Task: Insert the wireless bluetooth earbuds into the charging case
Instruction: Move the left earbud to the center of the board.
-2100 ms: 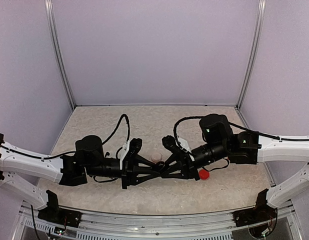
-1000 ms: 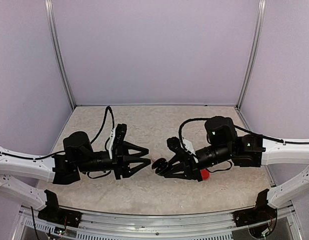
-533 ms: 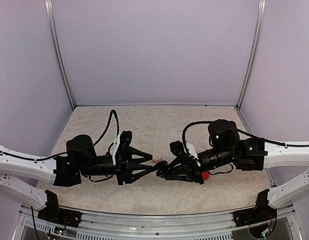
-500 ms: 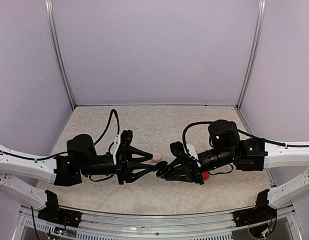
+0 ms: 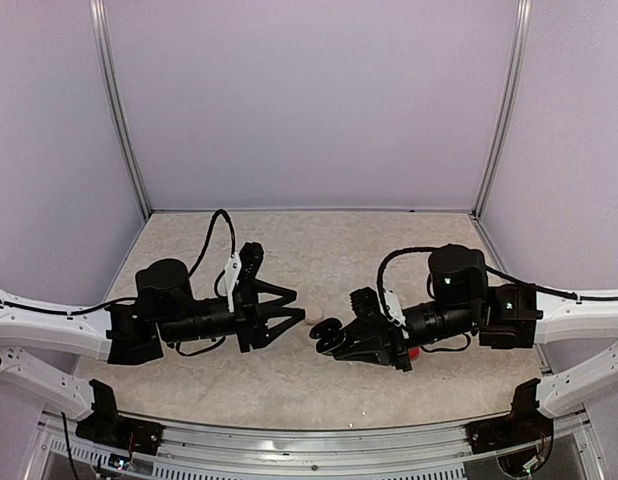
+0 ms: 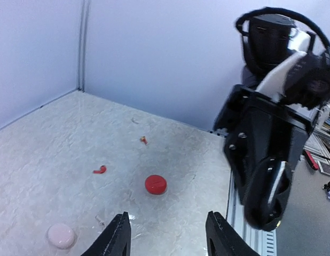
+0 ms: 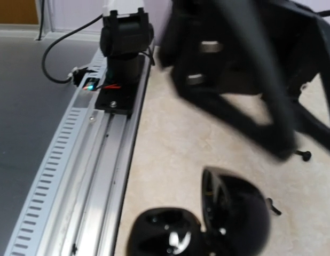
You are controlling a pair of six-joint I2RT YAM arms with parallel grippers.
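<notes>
The empty, spread left gripper (image 6: 167,216) sits so close to the right gripper (image 5: 334,335) pinching the open black case (image 7: 229,213) that a bump may knock it loose.

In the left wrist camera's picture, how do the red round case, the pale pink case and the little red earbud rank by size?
Largest: the pale pink case and the red round case, near alike; the pink lies closer to the camera, so I won't rank them.
Smallest: the little red earbud.
</notes>
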